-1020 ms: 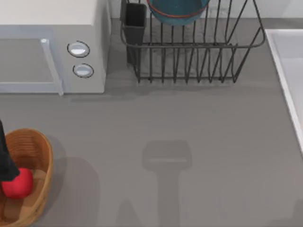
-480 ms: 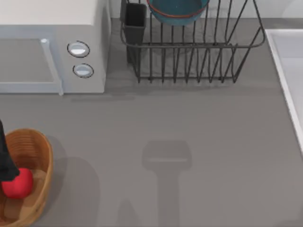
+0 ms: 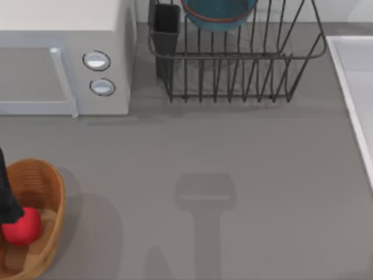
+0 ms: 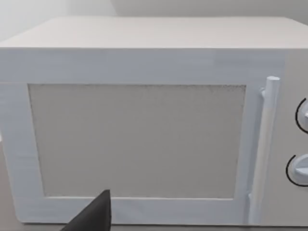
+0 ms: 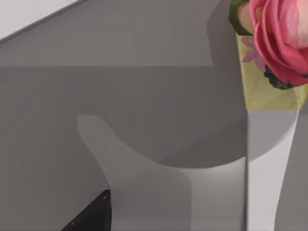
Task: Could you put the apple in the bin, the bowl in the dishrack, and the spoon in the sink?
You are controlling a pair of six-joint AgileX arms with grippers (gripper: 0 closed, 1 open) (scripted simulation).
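Note:
The red apple [image 3: 22,227] lies inside the wicker bin [image 3: 45,192] at the table's front left. My left arm [image 3: 6,198] reaches in from the left edge just above the apple, and its dark end overlaps the fruit's top. A black part of my left gripper [image 4: 96,219] faces the microwave door. The teal bowl [image 3: 218,14] rests in the black wire dishrack [image 3: 233,70] at the back. The sink [image 3: 355,76] shows its white rim at the right edge. The spoon is out of view. A black part of my right gripper [image 5: 94,216] hangs over a grey surface.
A white microwave [image 3: 64,64] with two round knobs stands at the back left, beside the dishrack's black cutlery cup [image 3: 166,26]. An arm's shadow falls on the grey tabletop [image 3: 204,198]. A pink flower on a yellow object [image 5: 274,43] shows in the right wrist view.

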